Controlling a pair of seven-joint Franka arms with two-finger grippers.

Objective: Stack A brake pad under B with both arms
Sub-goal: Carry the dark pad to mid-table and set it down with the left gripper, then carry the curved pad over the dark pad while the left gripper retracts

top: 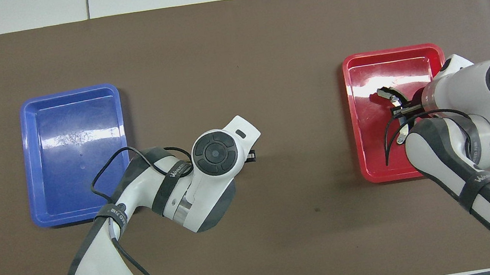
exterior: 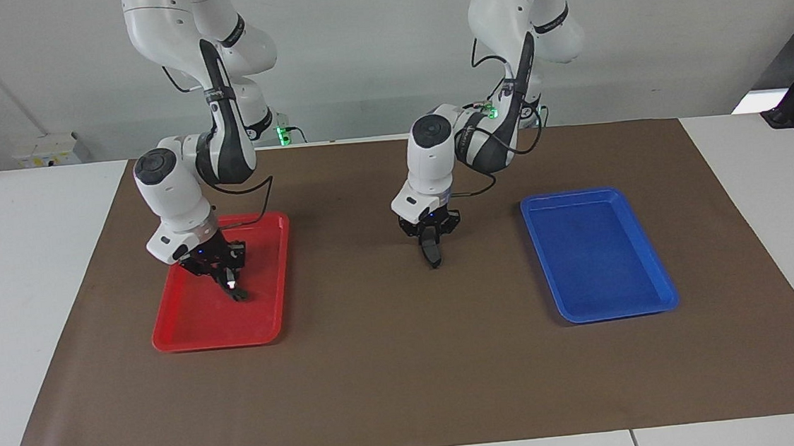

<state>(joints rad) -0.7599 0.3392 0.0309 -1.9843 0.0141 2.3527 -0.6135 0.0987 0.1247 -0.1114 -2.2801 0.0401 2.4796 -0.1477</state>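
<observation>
Over the mat, between the two trays: left hand, pointing straight down and clenched on A. Hangs upright from the fingertips as a short dark pad (lower end close to the mat, contact impossible to judge). Hidden from overhead under the left arm's white wrist.

Toward the right arm's end: right hand down inside the red tray, tilted, fingers closed around B. From overhead, seen as a dark crescent with silvery ends poking out on either side of the hand. Lies in the tray's middle part. Cannot tell whether resting on the tray floor or just raised off it.

Toward the left arm's end: blue tray, lying flat on the mat, well apart from the left hand.

Farther out than both trays: only brown mat, then the white surface edge.
</observation>
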